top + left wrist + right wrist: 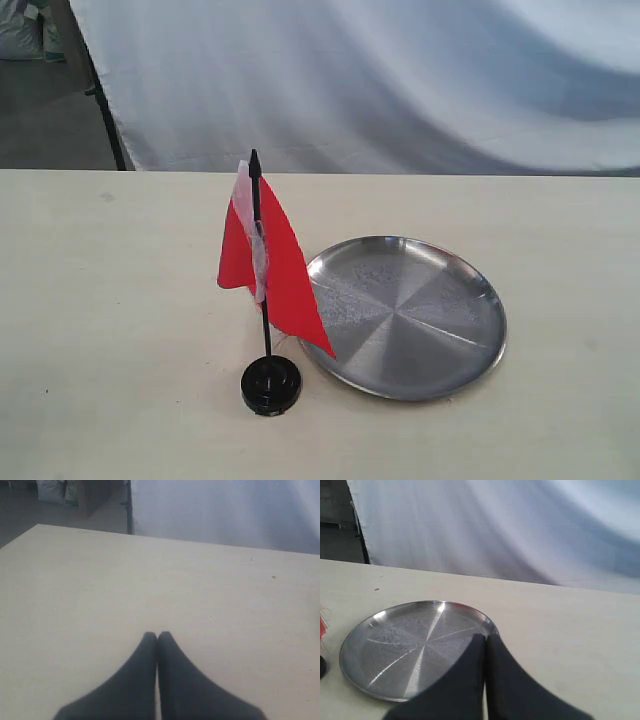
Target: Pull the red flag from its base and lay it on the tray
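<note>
Exterior view is taken up mostly by a pale wooden table [100, 330], with a white sheet [400, 80] hanging behind its far edge. On the table, right of centre, lies the tray [420, 320], a round, shallow steel plate with a raised rim and nothing in it. The right wrist view shows the same tray [410, 645] with radial sheen lines across its floor.

The red flag [285, 270] stands upright just left of the tray, its thin black pole seated in the base. The cloth hangs down on both sides of the pole, a whitish strip [258, 250] runs along the pole, and the cloth's lower corner overlaps the tray's left rim in the picture. Only a sliver of red shows in the right wrist view.

The right gripper [486, 637] has its two dark fingers pressed together with nothing between them, tips in line with the tray's rim. The left gripper [157, 636] is likewise closed on nothing, over bare tabletop. Neither gripper appears in the exterior view.

The base [270, 385], a small round black disc, sits just beside the tray's near left rim; whether they touch I cannot tell.
</note>
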